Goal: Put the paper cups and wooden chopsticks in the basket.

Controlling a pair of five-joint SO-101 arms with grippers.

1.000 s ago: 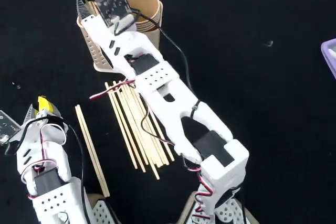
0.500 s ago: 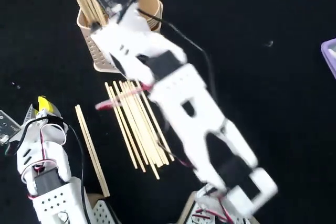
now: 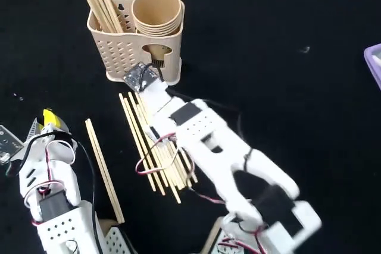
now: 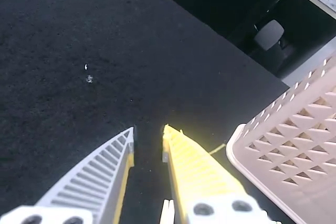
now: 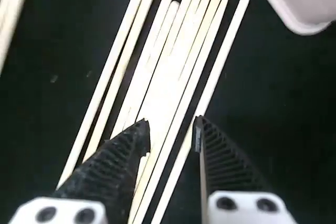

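One basket (image 3: 122,52) holds perhaps five nested paper cups (image 3: 156,10); loose chopsticks (image 3: 138,129) lie nearer. Left gripper (image 4: 148,136), right gripper (image 5: 170,127): both parted, empty.

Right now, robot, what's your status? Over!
Right gripper open, over loose chopsticks on table. Left gripper open, empty. Cups and some chopsticks already in basket. No obstruction seen.

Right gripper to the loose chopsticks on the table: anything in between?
Nothing visible. The right gripper hangs, jaws open, right over the loose chopsticks, with no object between. The basket stands past the pile's far end, off that path.
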